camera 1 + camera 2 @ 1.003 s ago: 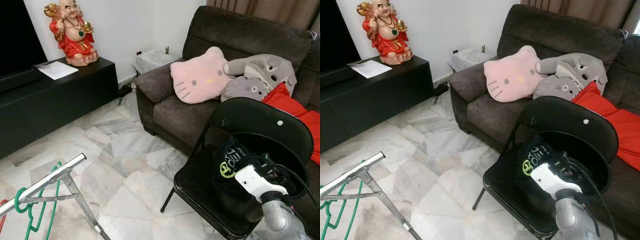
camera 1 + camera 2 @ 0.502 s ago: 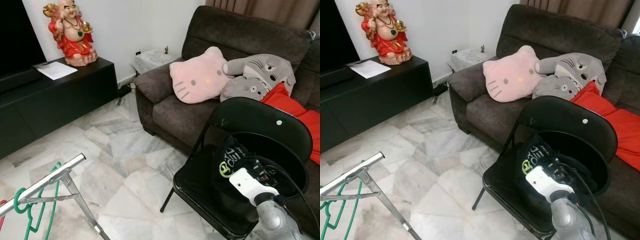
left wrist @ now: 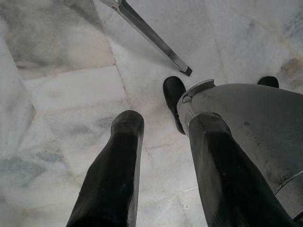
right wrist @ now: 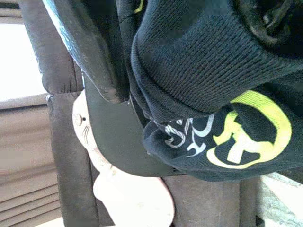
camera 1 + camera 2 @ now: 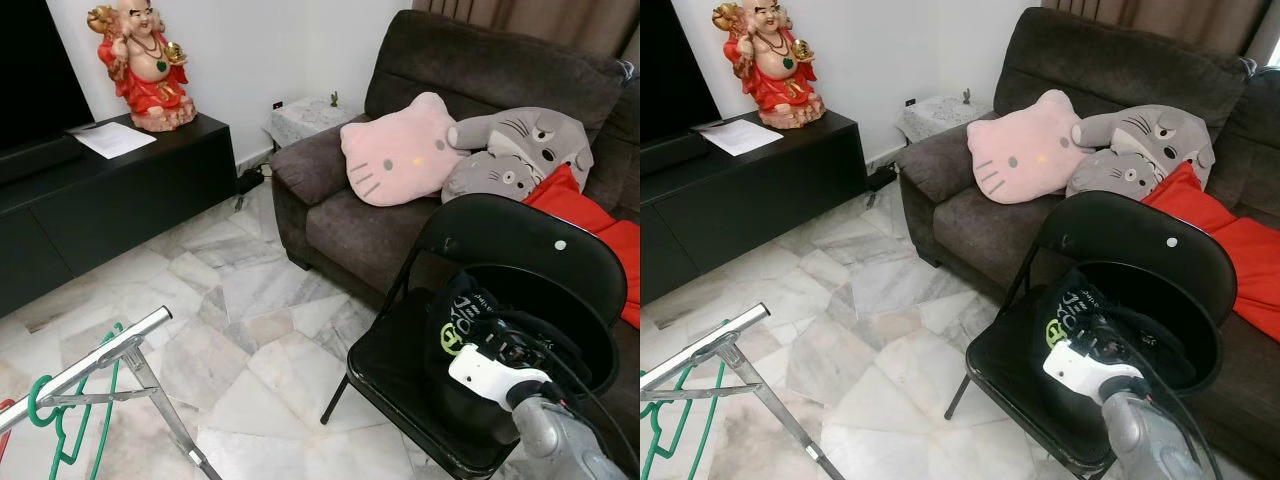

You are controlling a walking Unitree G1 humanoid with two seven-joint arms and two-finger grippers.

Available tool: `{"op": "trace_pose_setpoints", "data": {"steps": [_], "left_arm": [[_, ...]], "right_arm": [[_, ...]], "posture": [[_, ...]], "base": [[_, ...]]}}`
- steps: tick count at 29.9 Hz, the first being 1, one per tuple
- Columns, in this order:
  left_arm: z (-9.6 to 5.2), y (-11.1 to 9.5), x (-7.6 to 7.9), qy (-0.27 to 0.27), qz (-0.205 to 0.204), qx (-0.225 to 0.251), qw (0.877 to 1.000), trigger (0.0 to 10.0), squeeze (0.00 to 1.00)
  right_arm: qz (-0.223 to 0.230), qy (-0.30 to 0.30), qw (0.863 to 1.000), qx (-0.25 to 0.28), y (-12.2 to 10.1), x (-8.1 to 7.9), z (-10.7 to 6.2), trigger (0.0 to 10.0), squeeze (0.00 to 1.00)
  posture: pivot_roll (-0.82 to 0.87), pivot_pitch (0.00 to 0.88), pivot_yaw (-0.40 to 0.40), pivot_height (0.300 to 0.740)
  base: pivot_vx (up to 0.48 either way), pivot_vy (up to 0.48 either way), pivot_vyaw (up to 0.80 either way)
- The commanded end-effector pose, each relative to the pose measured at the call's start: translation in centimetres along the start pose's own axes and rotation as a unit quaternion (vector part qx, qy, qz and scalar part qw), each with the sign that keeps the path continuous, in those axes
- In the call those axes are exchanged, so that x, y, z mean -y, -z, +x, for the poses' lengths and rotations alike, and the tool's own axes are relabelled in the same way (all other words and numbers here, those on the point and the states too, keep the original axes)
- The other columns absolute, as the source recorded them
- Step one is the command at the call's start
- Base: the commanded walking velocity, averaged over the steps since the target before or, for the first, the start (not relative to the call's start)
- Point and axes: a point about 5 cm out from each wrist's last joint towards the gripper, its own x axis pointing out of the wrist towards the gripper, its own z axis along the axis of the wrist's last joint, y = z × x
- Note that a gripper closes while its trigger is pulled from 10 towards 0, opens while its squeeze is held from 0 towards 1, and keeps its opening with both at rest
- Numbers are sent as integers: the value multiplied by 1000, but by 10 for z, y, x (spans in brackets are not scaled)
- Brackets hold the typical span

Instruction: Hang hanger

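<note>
Your right gripper [image 5: 497, 352] is reaching over the seat of the black folding chair [image 5: 520, 260], right against the dark garment [image 5: 462, 322] with the yellow-green logo that is lying there; from the head views you cannot tell whether its fingers are parted or closed on anything, since the white wrist housing is covering them. In the left eye view you are also seeing the silver drying-rack rail [image 5: 85, 368] near the robot's left, with a green hanger [image 5: 60, 425] already hooked on it; behind, a brown sofa [image 5: 480, 80] is carrying a pink cat cushion [image 5: 402, 152], and a red figurine [image 5: 146, 62] is standing on the black TV console [image 5: 110, 195]. The right eye view is giving you the same scene.

The left wrist view is showing your left gripper [image 3: 163, 130] hanging idle over the marble floor [image 3: 71, 90], fingers spread and carrying nothing, beside the drying rack's silver leg [image 3: 246, 127].

The right wrist view is adding what the head views are hiding: the knit fabric and logo up close, and a dark curved piece by the collar that may be the hanger.

You are judging this as the pick-up step; next you are needing a firm grip on that hanger, then a turn toward the rail.
</note>
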Motion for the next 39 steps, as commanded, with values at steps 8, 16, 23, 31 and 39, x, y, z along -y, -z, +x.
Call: {"op": "trace_pose_setpoints", "data": {"steps": [8,16,23,31,39], "left_arm": [[-2,6,-2,-6,2,-12,1000,10000,0],[-2,6,-2,-6,3,-12,1000,10000,0],[-2,7,-2,-7,3,-13,1000,10000,0],[-2,7,-2,-9,2,-13,1000,10000,0],[-2,7,-3,-11,2,-13,1000,10000,0]], "right_arm": [[-8,8,1000,-2,1,2,1,0,0],[-4,8,1000,-1,0,0,1,0,0],[31,15,999,-11,2,0,2,0,0],[80,29,996,-24,1,3,3,0,0],[225,46,972,-48,-3,3,5,0,0]], "posture": [[-32,44,6,740],[-32,46,7,740],[-31,46,6,740],[-29,47,6,740],[-28,46,6,740]], "base": [[0,0,0],[0,0,0],[0,0,0],[0,0,0],[0,0,0]]}}
